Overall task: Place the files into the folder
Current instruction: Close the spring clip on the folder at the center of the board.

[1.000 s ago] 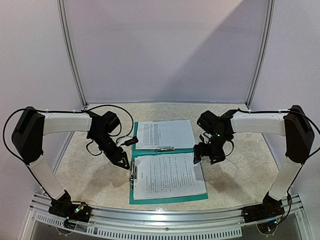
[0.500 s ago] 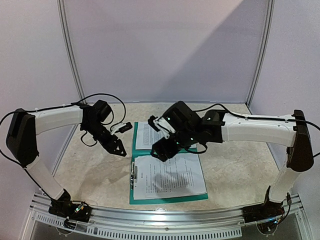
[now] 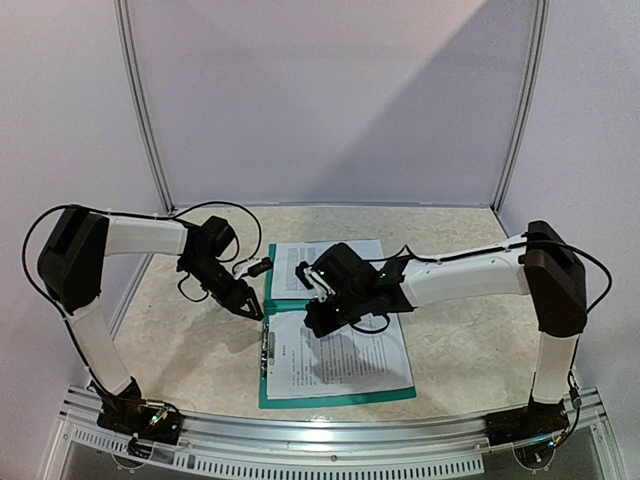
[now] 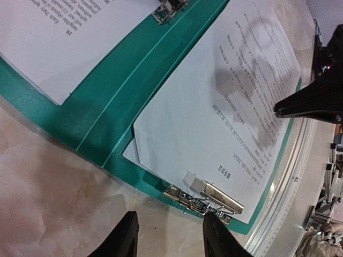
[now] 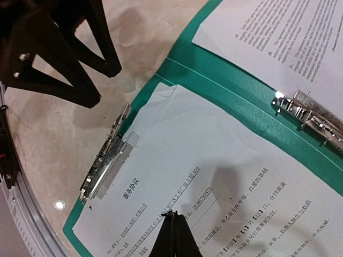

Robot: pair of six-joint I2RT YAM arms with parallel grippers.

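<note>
Thin paper sheets lie in the open green folder.

The left hand [image 3: 250,303], at 9 o'clock of the flat teal-green plastic folder [image 3: 335,398], is partly open and holds nothing. The loose white printed paper sheets [image 3: 350,362] lie inside the folder on the pale stone-look counter [image 3: 190,350], one at 12 o'clock, one at 6 o'clock by a shiny metal clip [image 5: 104,166]. They look light, floppy and slippery, so press flat and slide, or pinch a corner. The right hand [image 3: 318,322] is closed tight and empty, over the near sheet.
</note>
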